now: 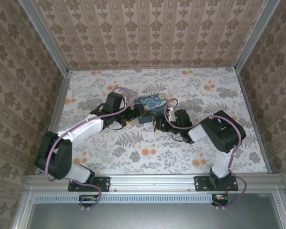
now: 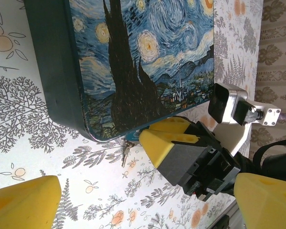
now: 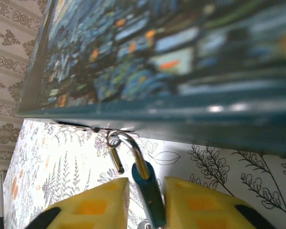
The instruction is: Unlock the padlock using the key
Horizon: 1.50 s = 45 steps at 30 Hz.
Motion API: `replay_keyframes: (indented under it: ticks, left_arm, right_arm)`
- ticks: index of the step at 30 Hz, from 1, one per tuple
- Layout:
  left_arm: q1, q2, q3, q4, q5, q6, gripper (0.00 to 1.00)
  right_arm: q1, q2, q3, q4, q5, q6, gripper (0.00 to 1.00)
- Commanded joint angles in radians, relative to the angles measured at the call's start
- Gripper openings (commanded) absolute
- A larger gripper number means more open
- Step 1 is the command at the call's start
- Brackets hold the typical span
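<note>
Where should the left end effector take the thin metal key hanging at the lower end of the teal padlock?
Pinch the free end of the thin metal key, away from its ring, coming from the side opposite the small teal padlock, which the right end effector holds.

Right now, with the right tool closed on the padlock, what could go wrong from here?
The right tool grips only the small padlock body, so it may twist or slip free. Its shackle is hooked at the box rim; a pull could drag the box. The key at the padlock's lower end hangs close to the box, so the open left tool may bump the box reaching for it.
</note>
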Motion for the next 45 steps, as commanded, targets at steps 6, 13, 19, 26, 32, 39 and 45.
replay_keyframes:
  ticks: [6,13,19,26,32,39,45]
  left_arm:
    - [0.014,0.005,0.026,-0.02,-0.005,0.027,0.95]
    - [0.002,0.013,0.089,-0.159,-0.132,0.155,0.95]
    - [-0.085,0.069,0.224,-0.36,-0.388,0.316,0.95]
    - [-0.189,0.19,0.343,-0.447,-0.582,0.376,0.96]
    - [-0.227,0.289,0.429,-0.452,-0.637,0.384,0.96]
    - [-0.284,0.384,0.49,-0.471,-0.7,0.403,0.96]
    - [-0.317,0.412,0.467,-0.477,-0.742,0.396,0.96]
  right_arm:
    - [0.014,0.007,-0.003,-0.023,0.022,0.022,0.0]
    - [0.013,-0.064,-0.055,-0.04,0.1,0.118,0.0]
    - [0.018,-0.115,-0.08,-0.088,0.18,0.192,0.0]
    - [0.019,-0.133,-0.101,-0.111,0.219,0.218,0.0]
    - [0.02,-0.13,-0.114,-0.099,0.229,0.237,0.0]
    - [0.016,-0.133,-0.122,-0.091,0.245,0.27,0.0]
    - [0.012,-0.141,-0.133,-0.067,0.258,0.329,0.0]
